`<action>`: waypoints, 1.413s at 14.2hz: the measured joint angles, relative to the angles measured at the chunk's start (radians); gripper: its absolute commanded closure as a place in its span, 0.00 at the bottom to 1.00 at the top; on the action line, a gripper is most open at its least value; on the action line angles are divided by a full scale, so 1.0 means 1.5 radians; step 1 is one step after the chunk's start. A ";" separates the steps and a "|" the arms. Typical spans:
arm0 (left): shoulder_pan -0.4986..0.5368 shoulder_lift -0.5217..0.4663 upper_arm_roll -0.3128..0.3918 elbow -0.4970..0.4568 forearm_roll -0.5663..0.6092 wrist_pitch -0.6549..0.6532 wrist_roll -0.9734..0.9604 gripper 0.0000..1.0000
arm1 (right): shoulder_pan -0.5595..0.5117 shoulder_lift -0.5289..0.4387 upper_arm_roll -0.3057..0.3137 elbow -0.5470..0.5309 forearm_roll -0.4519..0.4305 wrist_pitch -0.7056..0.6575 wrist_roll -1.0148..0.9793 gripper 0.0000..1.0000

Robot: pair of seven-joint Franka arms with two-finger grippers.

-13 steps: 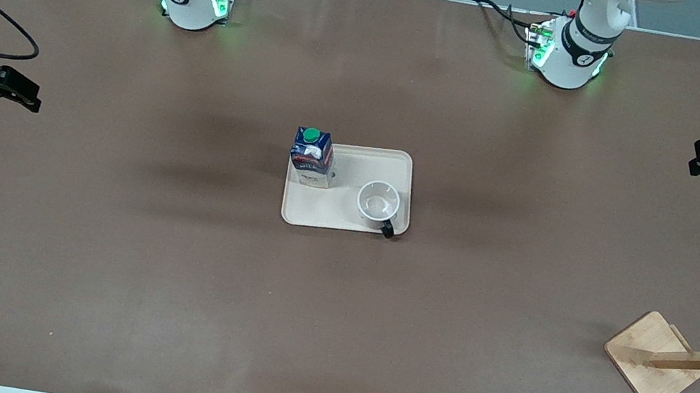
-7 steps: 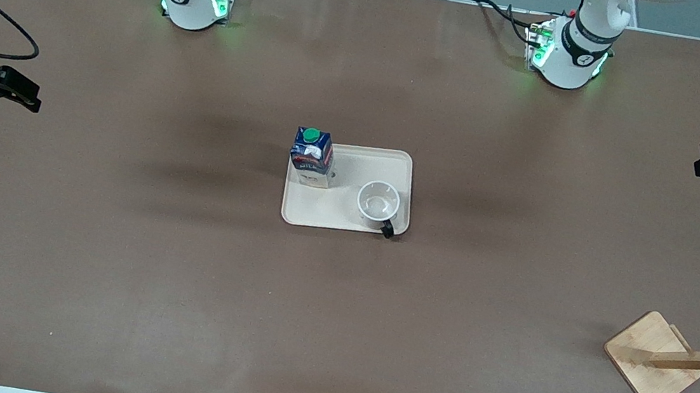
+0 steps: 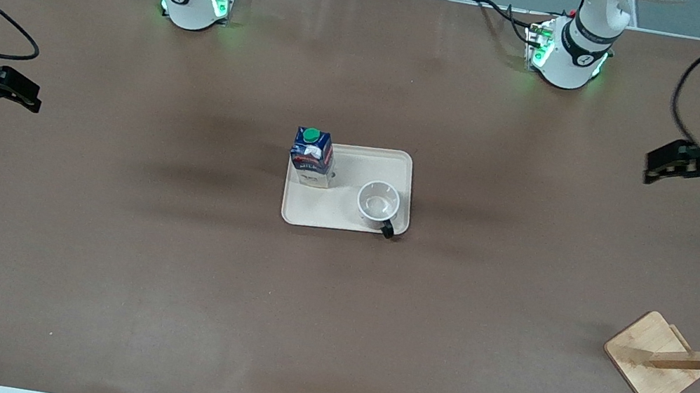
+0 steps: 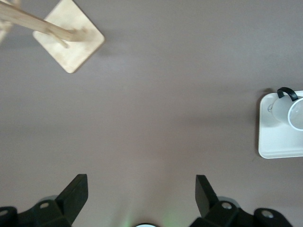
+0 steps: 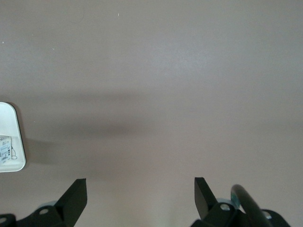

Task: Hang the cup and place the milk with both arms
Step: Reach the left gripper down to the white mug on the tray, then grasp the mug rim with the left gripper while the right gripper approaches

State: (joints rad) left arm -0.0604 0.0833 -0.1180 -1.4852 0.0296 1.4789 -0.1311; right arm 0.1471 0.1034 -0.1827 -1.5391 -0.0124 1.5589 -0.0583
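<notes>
Since the earlier frames, only the left gripper (image 3: 655,164) has shifted, swinging from the right edge inward over bare counter (image 3: 98,254); the right gripper (image 3: 29,95) waits at mid-left.

Both sets of fingers (image 4: 75,191) stand wide apart holding nothing, as the 2 wrist views show. At frame centre, the milk (image 3: 312,157) stands upright on the cream tray (image 3: 319,213) beside the cup (image 3: 378,204). A wooden rack (image 3: 678,358) sits at lower right.

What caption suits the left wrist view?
Open left gripper over bare table, wooden mug rack and cup on tray ahead.
</notes>
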 measured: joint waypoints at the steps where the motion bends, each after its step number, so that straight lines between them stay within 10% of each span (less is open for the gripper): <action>1: -0.008 0.006 -0.019 -0.018 0.000 0.022 -0.027 0.00 | 0.000 0.000 0.000 0.000 0.000 0.000 0.000 0.00; 8: -0.033 0.063 -0.200 -0.178 0.000 0.292 -0.322 0.00 | 0.000 0.001 0.000 0.000 0.000 0.000 0.000 0.00; 16: -0.160 0.255 -0.212 -0.184 0.117 0.494 -0.634 0.00 | -0.001 0.015 0.000 0.000 0.000 0.001 0.000 0.00; 20: -0.174 0.295 -0.213 -0.182 0.148 0.509 -0.665 0.29 | -0.001 0.033 -0.001 0.000 0.000 0.006 0.000 0.00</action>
State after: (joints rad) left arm -0.3211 0.5257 -0.4371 -1.7580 0.2516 2.2422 -1.1293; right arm 0.1455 0.1528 -0.1835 -1.5388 -0.0124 1.5674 -0.0582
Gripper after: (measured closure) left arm 0.044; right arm 0.000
